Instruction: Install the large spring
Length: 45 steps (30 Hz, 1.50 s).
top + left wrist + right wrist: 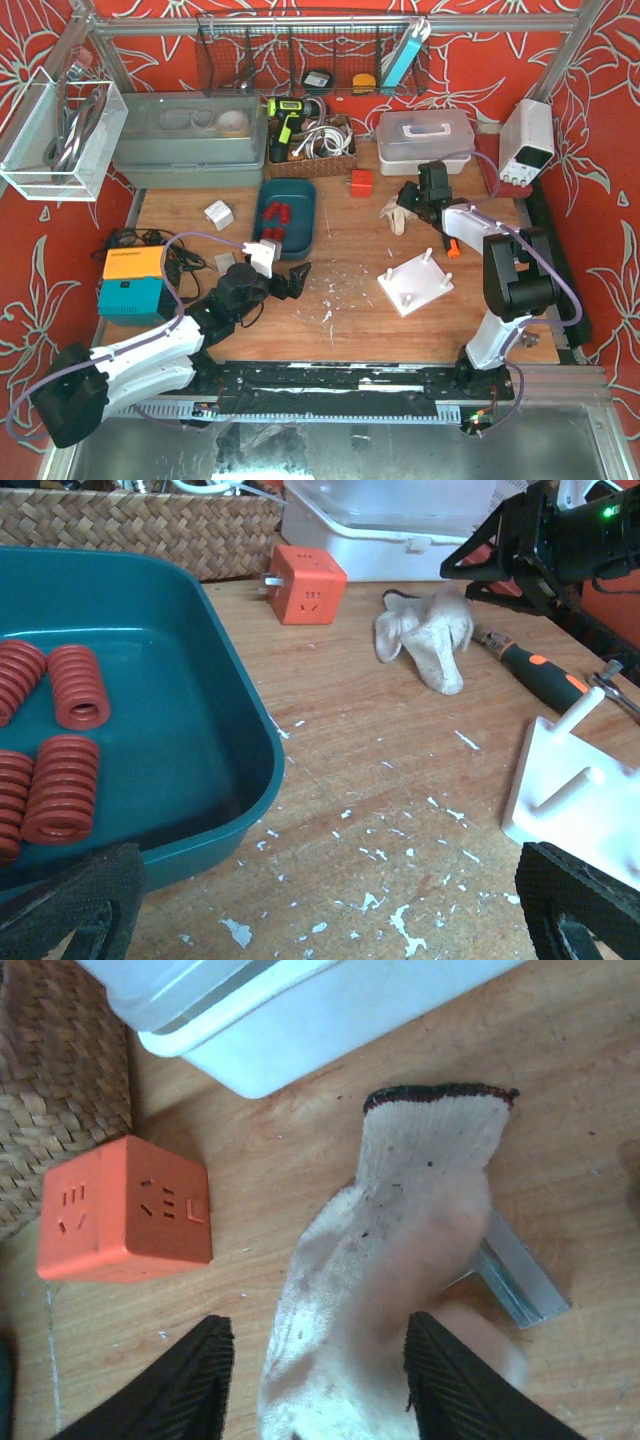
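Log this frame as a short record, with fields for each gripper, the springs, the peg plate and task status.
left gripper: open, empty, low over the table beside the teal tray
right gripper: open, fingers either side of a white glove, not closed on it
springs: several red ones lying in the tray, none held
peg plate: white, on the table right of the tray, visible pegs bare
task status: no spring on the plate yet
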Tool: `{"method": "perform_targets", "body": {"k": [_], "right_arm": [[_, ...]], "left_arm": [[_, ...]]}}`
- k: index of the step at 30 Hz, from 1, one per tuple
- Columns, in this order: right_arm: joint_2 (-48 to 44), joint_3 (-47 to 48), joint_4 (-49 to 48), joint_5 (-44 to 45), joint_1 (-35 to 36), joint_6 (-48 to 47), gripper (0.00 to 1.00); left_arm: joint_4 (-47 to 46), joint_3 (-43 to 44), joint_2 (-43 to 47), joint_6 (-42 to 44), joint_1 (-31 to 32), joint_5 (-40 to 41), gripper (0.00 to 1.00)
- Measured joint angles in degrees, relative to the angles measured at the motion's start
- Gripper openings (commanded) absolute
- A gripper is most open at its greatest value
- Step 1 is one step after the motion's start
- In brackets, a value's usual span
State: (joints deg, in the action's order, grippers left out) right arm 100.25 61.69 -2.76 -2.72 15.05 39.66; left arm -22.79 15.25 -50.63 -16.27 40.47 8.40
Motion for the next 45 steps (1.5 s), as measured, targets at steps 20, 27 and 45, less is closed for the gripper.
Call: {"method": "perform_targets", "body": {"k": [20, 27, 45], "right_arm": [[-23.04, -2.38, 25.90, -4.68, 2.80, -10.08, 0.99], [-26.10, -5.29, 31.50, -4.42, 3.58, -10.78, 0.99], [-43.58, -16.57, 20.96, -5.14, 17.79, -13.88, 0.96]], "left_arm": [[8.68, 6.56, -0.22, -2.75, 0.02, 10.58, 0.79], [15.23, 18.03, -9.27, -4.61, -1.22, 15.87, 0.72], [29.24, 33.48, -33.11, -5.46, -15.43, 6.45, 0.43]]}}
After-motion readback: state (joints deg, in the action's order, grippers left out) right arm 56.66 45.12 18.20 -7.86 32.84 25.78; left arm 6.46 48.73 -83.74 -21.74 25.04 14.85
